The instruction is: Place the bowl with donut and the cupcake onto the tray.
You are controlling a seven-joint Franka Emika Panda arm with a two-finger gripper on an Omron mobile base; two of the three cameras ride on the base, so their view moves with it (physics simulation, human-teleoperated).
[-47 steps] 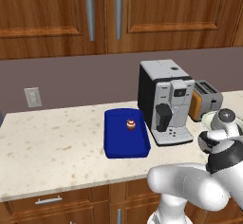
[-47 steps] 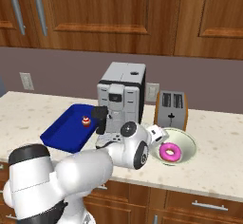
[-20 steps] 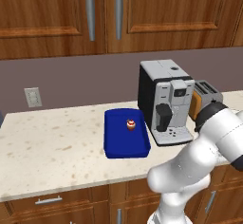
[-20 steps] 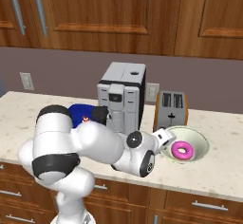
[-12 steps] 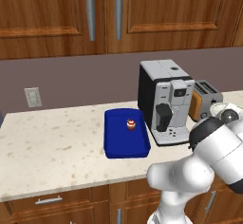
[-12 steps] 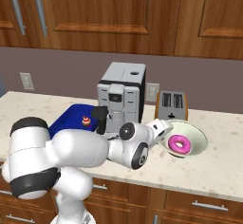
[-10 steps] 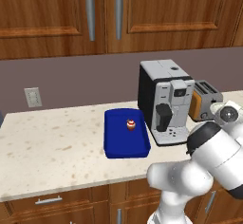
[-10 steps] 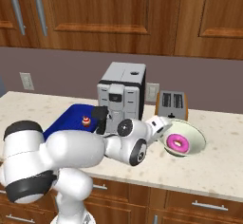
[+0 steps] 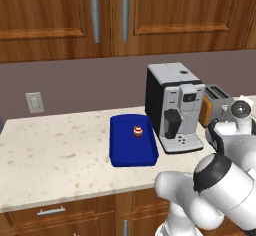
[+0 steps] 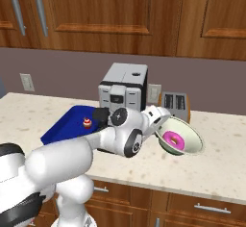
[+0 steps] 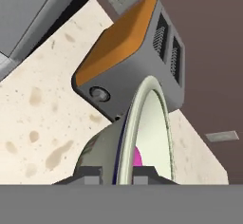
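Note:
The pale bowl (image 10: pixel 185 137) hangs tilted just above the counter, right of the coffee machine, with the pink donut (image 10: pixel 173 140) inside it. My gripper (image 10: pixel 161 124) is shut on the bowl's left rim. In the hand view the bowl (image 11: pixel 144 128) stands edge-on between my fingertips (image 11: pixel 92 173), my gripper (image 11: pixel 117 175) pinches the rim, and a sliver of the donut (image 11: pixel 138 158) shows. The blue tray (image 9: pixel 131 152) lies left of the coffee machine, and the cupcake (image 9: pixel 138 131) stands on its far part. The right base view also shows the tray (image 10: pixel 61 130) and the cupcake (image 10: pixel 87 122).
A grey coffee machine (image 9: pixel 173 106) stands between the tray and the bowl. An orange-sided toaster (image 10: pixel 175 104) sits behind the bowl, close to the wall; it also appears as the toaster (image 11: pixel 129 56) just past the rim. Open counter (image 9: pixel 55 155) stretches left of the tray.
The bowl lay flat on the counter a second ago; now it is raised, tipped on edge and shifted slightly left in my grip. The tray and cupcake have not moved.

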